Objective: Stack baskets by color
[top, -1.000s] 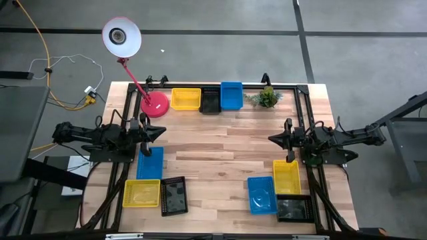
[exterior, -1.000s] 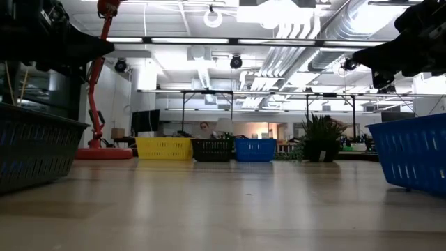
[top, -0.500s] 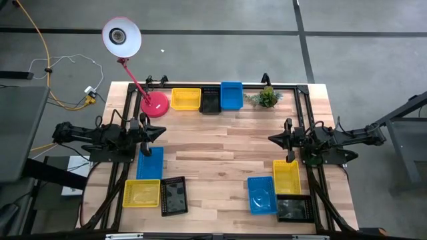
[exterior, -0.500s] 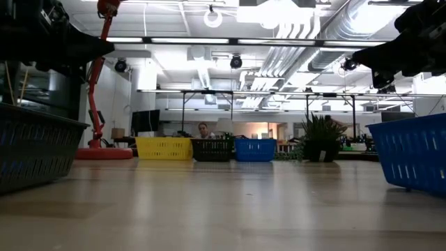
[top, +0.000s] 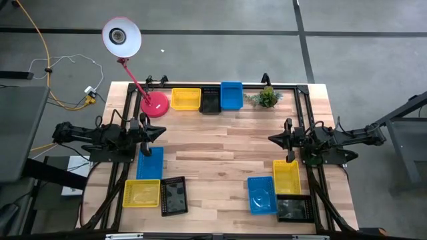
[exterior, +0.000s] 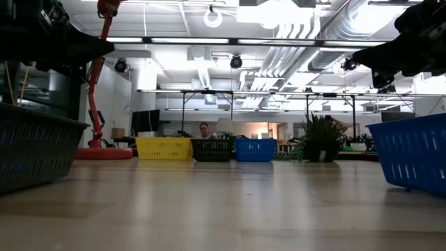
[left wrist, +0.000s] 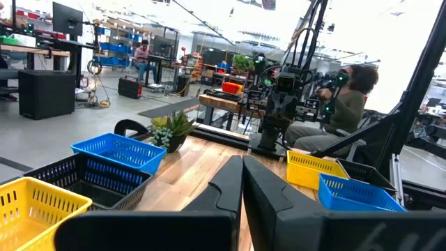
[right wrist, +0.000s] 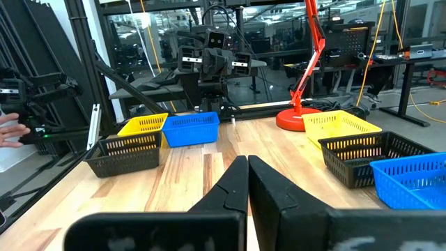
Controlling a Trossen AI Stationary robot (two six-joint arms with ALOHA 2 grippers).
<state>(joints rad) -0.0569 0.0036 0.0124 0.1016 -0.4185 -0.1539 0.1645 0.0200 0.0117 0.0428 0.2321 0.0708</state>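
Three groups of baskets stand on the wooden table. At the far edge a yellow basket [top: 185, 99], a black one [top: 209, 101] and a blue one [top: 231, 95] stand side by side. Near left are a blue basket [top: 149, 163], a yellow one [top: 141, 193] and a black one [top: 174, 196]. Near right are a yellow basket [top: 286, 176], a blue one [top: 261, 194] and a black one [top: 293, 209]. My left gripper [left wrist: 242, 174] is shut and empty above the left edge. My right gripper [right wrist: 247, 174] is shut and empty above the right edge.
A pink desk lamp [top: 155, 105] stands at the far left beside the yellow basket. A small green plant [top: 267, 98] stands at the far right. A black frame [top: 301, 100] runs along the table's edges. The middle of the table [top: 220, 150] is bare wood.
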